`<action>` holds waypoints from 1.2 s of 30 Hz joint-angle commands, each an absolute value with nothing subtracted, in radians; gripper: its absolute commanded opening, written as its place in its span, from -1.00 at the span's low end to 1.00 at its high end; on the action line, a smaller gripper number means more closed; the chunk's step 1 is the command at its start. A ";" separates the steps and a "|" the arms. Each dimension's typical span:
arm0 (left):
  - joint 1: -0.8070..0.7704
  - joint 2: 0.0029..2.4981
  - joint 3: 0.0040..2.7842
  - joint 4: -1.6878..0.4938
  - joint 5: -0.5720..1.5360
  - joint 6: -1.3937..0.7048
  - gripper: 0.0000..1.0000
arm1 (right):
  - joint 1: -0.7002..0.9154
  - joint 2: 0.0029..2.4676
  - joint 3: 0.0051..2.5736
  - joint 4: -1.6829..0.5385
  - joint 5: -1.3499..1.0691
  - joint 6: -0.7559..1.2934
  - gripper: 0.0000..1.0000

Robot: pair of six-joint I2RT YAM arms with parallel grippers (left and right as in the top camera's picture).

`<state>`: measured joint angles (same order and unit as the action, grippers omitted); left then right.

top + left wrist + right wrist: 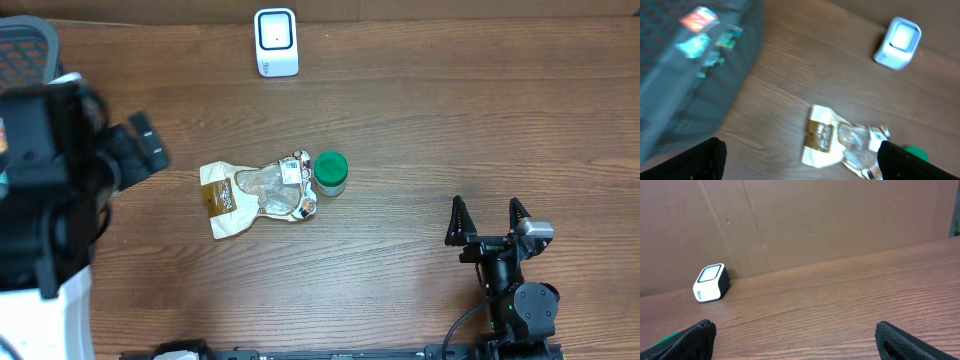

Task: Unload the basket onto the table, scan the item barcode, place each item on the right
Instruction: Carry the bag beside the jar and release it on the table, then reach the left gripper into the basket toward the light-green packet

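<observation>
From overhead: mid-table, a crinkled brown-and-clear plastic snack pouch point(255, 198), long axis running left to right, slightly tilted. Touching its right end, a small green-lidded jar point(330, 172). Well beyond both, at the far edge, a white boxy barcode scanner point(276, 42). No barcode discernible on either item. Right gripper point(490, 222) low near the front edge, spread wide, nothing held, well apart from the jar and off to its right. Left arm point(70, 150) raised at the left side, blurred.

From the left wrist: left gripper point(801, 150) gaping fully, empty. Pouch framed between the fingertips, just ahead and below, brown label end toward the left finger. Scanner far off, up and to the right.

From the right wrist: fingers parted to the full, nothing between them. Scanner ahead and left, against a brown cardboard wall point(840, 215). Pouch not in view.

Judged nearer and better aimed at the pouch: the left arm. Likely needed: a pinch across the short width, then a carry away toward the scanner.
</observation>
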<state>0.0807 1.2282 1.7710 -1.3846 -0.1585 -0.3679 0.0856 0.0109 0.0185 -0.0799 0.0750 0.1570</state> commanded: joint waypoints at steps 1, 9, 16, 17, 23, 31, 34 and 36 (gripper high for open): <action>0.200 1.179 1.785 -1.388 -0.184 -0.366 0.99 | 0.082 0.003 0.008 -0.076 0.077 0.155 1.00; 0.374 1.171 1.785 -1.329 -0.173 -0.336 1.00 | 0.082 0.003 0.008 -0.076 0.077 0.155 1.00; 0.555 1.187 1.785 -1.291 -0.103 -0.323 1.00 | 0.082 0.003 0.008 -0.076 0.077 0.155 1.00; 0.589 1.194 1.785 -1.286 -0.073 -0.317 1.00 | 0.082 0.003 0.008 -0.076 0.077 0.155 1.00; 0.671 1.268 1.785 -1.270 0.030 -0.314 0.99 | 0.082 0.003 0.008 -0.076 0.077 0.155 1.00; 0.676 1.351 1.785 -1.252 0.034 -0.331 0.99 | 0.082 0.003 0.008 -0.076 0.077 0.155 1.00; 0.676 1.352 1.785 -1.259 0.025 -0.329 0.99 | 0.082 0.003 0.008 -0.076 0.077 0.155 1.00; 0.676 1.352 1.785 -1.255 0.019 -0.329 0.99 | 0.082 0.003 0.008 -0.076 0.077 0.155 1.00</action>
